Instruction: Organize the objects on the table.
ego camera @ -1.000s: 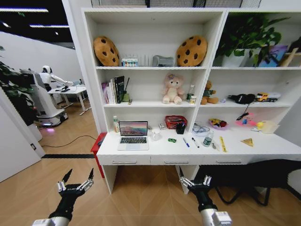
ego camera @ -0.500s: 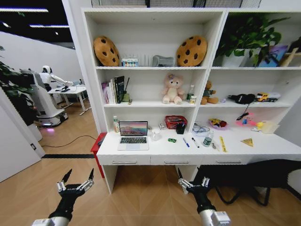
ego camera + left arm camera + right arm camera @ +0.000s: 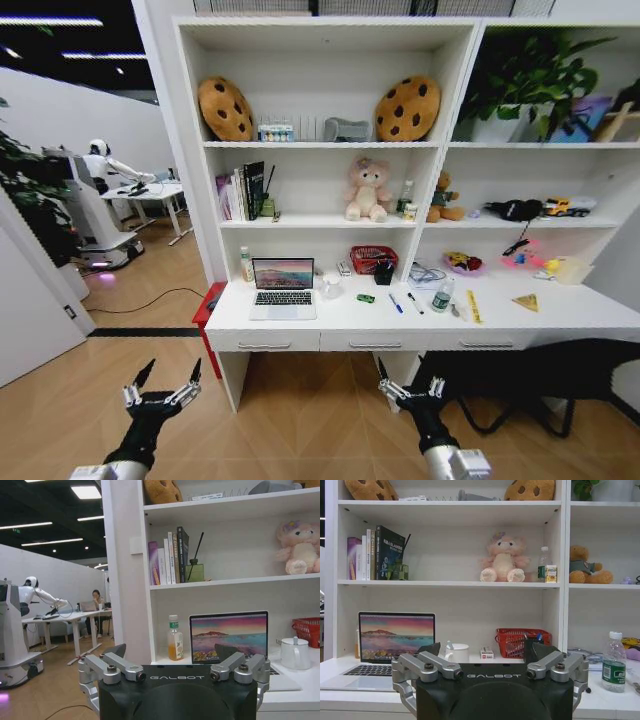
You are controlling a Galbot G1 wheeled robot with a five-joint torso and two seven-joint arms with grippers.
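Table (image 3: 560, 318) w/ 1 laptop (image 3: 284, 288), 1 green car (image 3: 366, 297), 2 pens (image 3: 396, 303), 1 bottle (image 3: 442, 294); both grippers' jaws wide.

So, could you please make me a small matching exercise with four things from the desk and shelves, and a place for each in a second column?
Things:
1. silver laptop
2. pink plush toy
3. red basket
4. small clear bottle

Places:
A. middle shelf, beside a small bottle
B. table, right of the pens
C. left part of the table, lid open
D. back of the table, beside a black holder

Pairs: 1-C, 2-A, 3-D, 4-B
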